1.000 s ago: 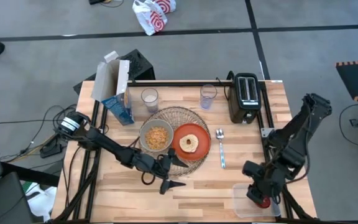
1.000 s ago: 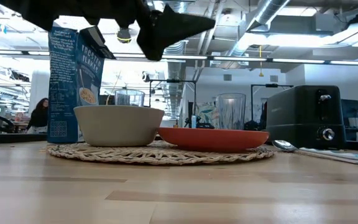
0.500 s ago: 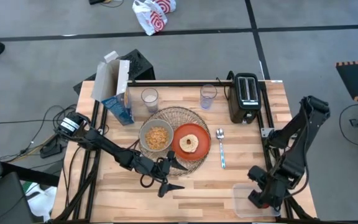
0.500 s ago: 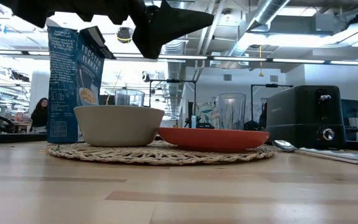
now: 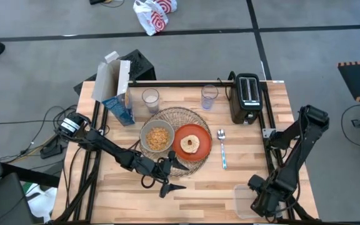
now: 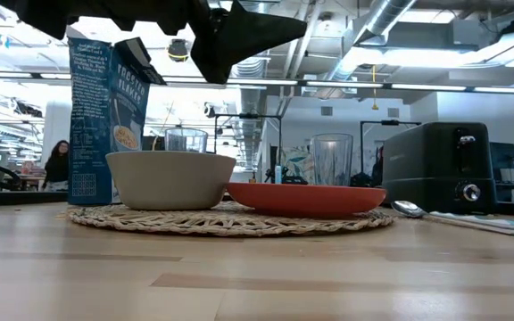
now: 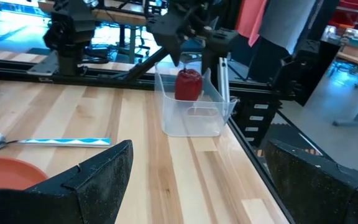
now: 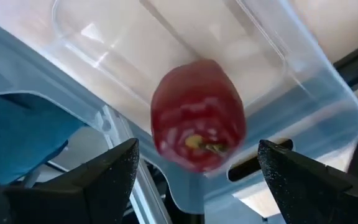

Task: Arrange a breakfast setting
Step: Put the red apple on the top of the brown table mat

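- Hovering right above the clear tub (image 7: pixel 191 121) at the near right corner of the table (image 5: pixel 199 187): right tool (image 5: pixel 264 199), fingers spread wide, gripping nothing.
- Lying loose on the tub's floor, between those fingers but untouched: red apple (image 8: pixel 197 115), the tub's only content.
- Judged firm, smooth and fairly light, so prone to rolling or slipping; best taken across its widest part, with care for the thin tub walls close by.
- Hanging above bare table just near of the round woven mat (image 6: pixel 221 223): left tool (image 5: pixel 179 176), also wide open and empty.
- Sitting side by side on the mat: grey bowl (image 6: pixel 169 178) holding cereal, and orange plate (image 6: pixel 306 198) carrying the round bread (image 5: pixel 191 144).
- Lying on the table just right of the mat: metal spoon (image 5: pixel 222 150).
- Standing beyond the mat: two clear glasses (image 5: pixel 150 98) (image 5: pixel 209 97), contents impossible to tell.
- Standing at the far left with its top flaps open: blue-white cereal box (image 5: pixel 119 106); at the far right, black toaster (image 5: pixel 245 97).
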You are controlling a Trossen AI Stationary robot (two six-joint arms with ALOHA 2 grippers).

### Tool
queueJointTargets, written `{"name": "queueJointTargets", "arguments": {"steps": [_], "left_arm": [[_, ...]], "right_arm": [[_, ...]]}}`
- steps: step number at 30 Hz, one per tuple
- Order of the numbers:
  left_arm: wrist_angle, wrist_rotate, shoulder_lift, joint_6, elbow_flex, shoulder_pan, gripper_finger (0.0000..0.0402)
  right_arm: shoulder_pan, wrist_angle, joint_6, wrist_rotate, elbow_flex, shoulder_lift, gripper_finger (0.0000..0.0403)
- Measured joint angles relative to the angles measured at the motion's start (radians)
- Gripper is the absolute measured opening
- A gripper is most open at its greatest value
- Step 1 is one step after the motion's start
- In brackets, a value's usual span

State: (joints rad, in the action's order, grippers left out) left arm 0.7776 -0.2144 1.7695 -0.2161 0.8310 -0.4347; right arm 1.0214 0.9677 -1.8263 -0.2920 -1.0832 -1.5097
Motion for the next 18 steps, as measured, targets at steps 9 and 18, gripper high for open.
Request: {"name": "queueJointTargets", "arguments": {"steps": [9, 18], "left_arm": [[-0.002, -0.033, 0.0, -0.007, 0.0, 0.0, 0.0348], [-0.002, -0.033, 0.0, -0.008, 0.0, 0.0, 0.0348]], "right_arm": [[0.005, -0.033, 0.009, -0.03, -0.001, -0.109, 0.0357], [0.018, -0.066, 0.125, -0.11, -0.001, -0.234, 0.0337]]}}
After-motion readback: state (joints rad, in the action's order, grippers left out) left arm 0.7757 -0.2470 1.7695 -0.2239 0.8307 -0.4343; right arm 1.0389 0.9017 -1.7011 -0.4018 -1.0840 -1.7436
